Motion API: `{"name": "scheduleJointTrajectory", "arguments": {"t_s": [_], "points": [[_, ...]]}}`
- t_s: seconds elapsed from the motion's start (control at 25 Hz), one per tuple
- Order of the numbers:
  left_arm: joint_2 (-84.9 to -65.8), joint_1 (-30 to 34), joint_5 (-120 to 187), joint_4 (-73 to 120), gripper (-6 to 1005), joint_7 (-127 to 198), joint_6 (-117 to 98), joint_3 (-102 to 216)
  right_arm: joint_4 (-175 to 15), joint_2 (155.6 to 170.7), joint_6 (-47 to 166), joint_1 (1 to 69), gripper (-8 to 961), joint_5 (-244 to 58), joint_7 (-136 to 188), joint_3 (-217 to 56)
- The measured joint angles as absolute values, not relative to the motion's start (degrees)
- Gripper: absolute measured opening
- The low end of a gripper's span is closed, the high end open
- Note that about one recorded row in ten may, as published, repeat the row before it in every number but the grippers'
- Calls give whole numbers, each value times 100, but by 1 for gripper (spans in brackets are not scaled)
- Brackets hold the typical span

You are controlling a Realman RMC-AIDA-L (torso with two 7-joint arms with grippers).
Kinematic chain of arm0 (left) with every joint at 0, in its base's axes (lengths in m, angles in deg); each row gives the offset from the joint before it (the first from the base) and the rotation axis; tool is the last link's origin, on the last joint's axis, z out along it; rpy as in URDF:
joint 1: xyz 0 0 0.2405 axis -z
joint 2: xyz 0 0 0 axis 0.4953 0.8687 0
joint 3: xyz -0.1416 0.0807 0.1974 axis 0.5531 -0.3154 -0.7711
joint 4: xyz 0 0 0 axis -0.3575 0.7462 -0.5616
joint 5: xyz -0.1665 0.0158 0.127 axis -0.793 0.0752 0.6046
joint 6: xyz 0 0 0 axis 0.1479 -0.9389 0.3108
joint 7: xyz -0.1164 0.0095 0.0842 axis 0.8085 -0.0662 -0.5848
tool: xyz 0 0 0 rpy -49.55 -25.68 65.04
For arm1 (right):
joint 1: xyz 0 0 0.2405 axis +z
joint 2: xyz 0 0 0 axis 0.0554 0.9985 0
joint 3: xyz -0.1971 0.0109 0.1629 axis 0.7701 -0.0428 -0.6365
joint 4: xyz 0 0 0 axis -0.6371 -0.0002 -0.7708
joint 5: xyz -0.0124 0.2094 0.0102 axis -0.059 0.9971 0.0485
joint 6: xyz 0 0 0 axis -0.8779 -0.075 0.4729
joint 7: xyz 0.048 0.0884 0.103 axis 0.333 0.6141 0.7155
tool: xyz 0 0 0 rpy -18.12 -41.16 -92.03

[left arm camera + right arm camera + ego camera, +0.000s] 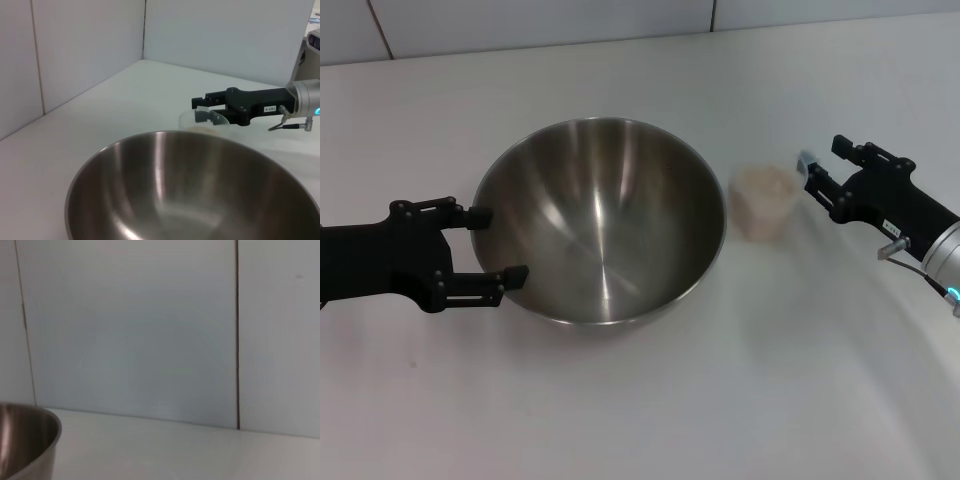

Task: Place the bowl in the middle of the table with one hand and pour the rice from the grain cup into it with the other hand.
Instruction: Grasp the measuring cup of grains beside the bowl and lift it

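The right pincer [822,164] gapes empty just beside the cup [763,201], right of the bowl [603,220]; the left pincer [500,243], open, straddles the bowl's rim. Next, probably: grip the cup.

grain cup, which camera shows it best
The head view: the grain cup stands whole and unblocked on the table, rice inside, between the bowl and the open right gripper. The left wrist view shows only its rim behind the bowl. The right wrist view misses it.

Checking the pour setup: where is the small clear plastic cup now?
In the head view, the small clear plastic cup stands on the white table, right of the steel bowl, beside the right pincer.
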State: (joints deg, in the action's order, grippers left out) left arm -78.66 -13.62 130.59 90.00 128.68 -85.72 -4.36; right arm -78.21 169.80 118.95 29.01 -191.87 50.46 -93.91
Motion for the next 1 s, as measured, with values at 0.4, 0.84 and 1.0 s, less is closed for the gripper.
{"name": "scheduleJointTrajectory", "arguments": {"t_s": [0.4,0.84,1.0], "points": [[-7866,-1351,13058,8997,844,12865,-8573,-498,-7903,16982,11932,2915,325,-19187,4930,-9542],[-7866,-1340,13057,9020,844,12869,-8573,-498,-7959,16982,12950,2852,28,-19188,4378,-10087],[-7866,-1334,13058,9060,844,12884,-8582,-488,-8235,16980,14066,2845,15,-19187,3349,-10289]]}}
